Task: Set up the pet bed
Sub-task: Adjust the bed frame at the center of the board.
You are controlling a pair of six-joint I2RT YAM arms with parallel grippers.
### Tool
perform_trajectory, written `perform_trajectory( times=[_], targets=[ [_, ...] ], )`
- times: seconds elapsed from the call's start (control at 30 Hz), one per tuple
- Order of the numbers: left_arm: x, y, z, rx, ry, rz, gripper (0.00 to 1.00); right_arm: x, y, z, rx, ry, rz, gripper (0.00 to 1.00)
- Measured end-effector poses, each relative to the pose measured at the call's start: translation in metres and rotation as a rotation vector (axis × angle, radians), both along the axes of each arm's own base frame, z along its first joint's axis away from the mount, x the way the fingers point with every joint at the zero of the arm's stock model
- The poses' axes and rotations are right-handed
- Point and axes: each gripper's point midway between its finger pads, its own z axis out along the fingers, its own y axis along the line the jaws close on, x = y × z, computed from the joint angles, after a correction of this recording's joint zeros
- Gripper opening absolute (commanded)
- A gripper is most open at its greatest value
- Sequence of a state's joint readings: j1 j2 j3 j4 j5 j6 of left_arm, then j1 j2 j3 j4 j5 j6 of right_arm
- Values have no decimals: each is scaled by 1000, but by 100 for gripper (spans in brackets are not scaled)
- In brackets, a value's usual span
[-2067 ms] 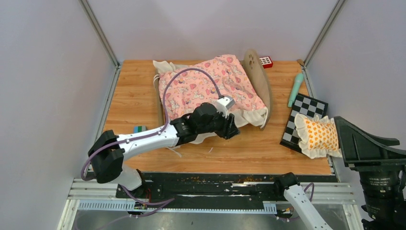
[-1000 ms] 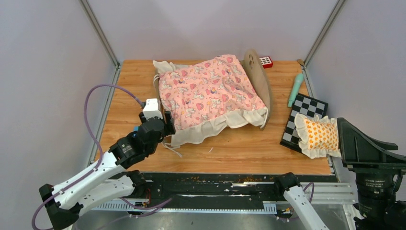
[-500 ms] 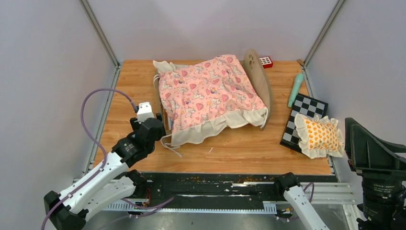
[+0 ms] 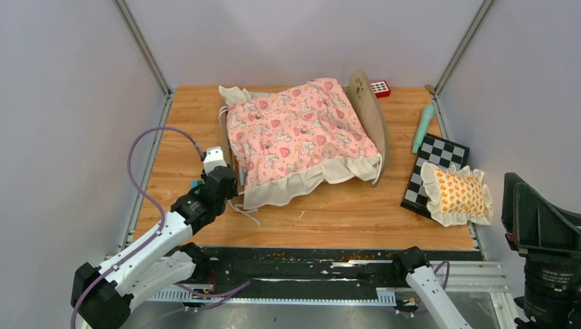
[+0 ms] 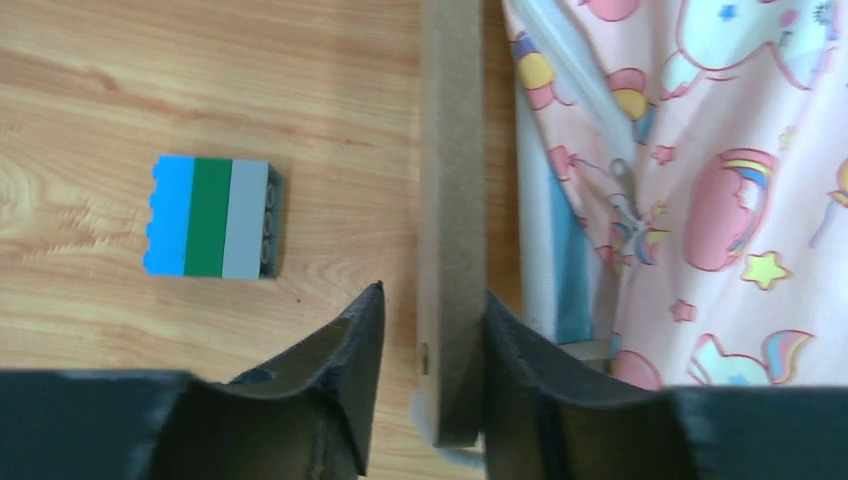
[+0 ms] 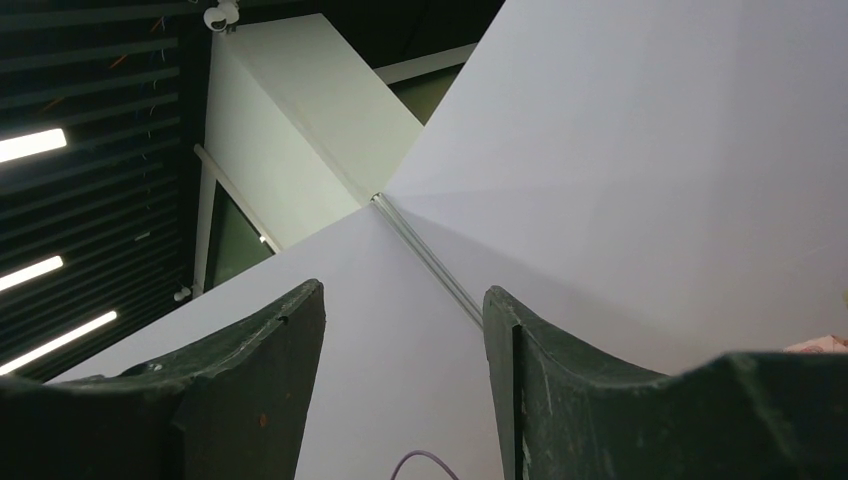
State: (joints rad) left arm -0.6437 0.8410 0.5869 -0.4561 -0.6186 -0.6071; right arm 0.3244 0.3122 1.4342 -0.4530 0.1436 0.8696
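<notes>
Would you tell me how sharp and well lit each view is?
Top external: sharp, evenly lit, soft shadow under the quilt. Left wrist: quilt print crisp, left gripper dark. Right wrist: right gripper silhouetted against pale walls, bright strip lights.

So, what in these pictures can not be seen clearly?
- Mattress: only a blue strip shows in the left wrist view; the quilt covers the rest.
- Left gripper: in the top view its own wrist hides the fingertips.
- Red object behind the headboard: too small to name.
- Right wrist view: mostly wall and ceiling show.
</notes>
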Motion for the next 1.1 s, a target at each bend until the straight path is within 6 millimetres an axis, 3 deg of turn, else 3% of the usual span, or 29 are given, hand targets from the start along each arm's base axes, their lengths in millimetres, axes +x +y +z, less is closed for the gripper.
perform_trajectory(
  times=[0.13,0.3,0.43,0.53,0.67,0.77,0.83,0.9,0.97,1.1],
  targets=[
    [10,10,-1,-72,0,46,22,-2,-1,1,-2,-8,-2,59],
    [25,38,-5,-68,21,94,20,3,-2,-6,-16,7,-21,59],
    [44,49,-4,-42,57,106,24,19,-5,-28,-56,73,-79,59],
    [59,55,-1,-32,75,114,27,46,0,-59,-135,181,-123,59],
    [70,68,2,-34,94,140,39,98,16,-115,-292,393,-146,59],
    [70,89,12,-20,95,217,45,144,32,-178,-428,593,-139,58],
    [72,101,26,7,72,262,58,164,39,-222,-504,716,-125,58],
    [74,114,48,39,22,312,67,172,42,-254,-552,806,-114,58],
    [71,125,68,57,-29,354,71,175,43,-274,-582,857,-110,59],
    [62,130,87,48,-85,373,73,176,42,-282,-603,869,-111,60]
  ],
)
